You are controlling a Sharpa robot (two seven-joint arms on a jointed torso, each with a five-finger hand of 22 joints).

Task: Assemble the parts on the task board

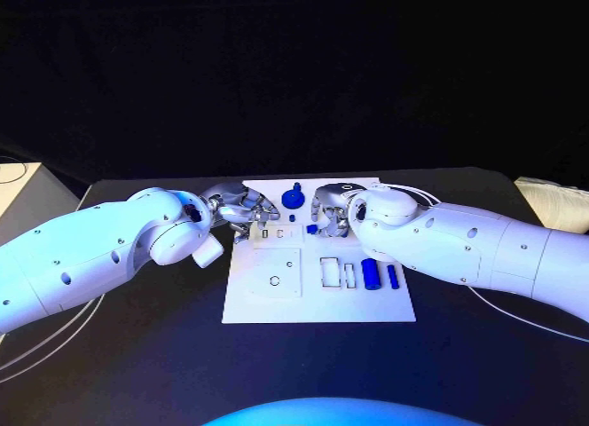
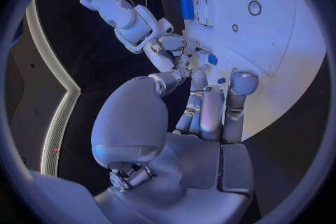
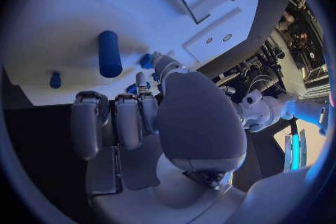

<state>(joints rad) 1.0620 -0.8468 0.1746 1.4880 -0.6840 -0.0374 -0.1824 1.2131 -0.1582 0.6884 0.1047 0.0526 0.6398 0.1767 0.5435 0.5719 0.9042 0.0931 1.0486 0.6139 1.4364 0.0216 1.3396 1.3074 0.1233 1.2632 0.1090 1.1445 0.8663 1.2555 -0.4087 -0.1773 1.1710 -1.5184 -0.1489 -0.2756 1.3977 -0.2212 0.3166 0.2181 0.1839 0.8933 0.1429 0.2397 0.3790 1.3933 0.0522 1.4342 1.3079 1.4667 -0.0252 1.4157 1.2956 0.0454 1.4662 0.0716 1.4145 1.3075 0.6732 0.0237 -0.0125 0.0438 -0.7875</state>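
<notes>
On the black counter (image 1: 141, 355) lies the white rectangular task board (image 1: 314, 302); both silver hands, left (image 1: 239, 209) and right (image 1: 331, 213), hover curled over its far end, grasp unclear, beside a small blue part (image 1: 312, 229).

Both forearms cover the side edges of the task board (image 1: 317, 306) toward the far edge of the worktop (image 1: 141, 355). The left hand (image 1: 239, 209) and right hand (image 1: 331, 211) show in the head view as small silver clusters; their fingers curl down over the board's far end. In the right wrist view the palm hides most of a small blue part (image 3: 131, 88) beneath the fingers (image 3: 143, 112), so whether the hand holds it is unclear. The worktop's near corners are cut off.
</notes>
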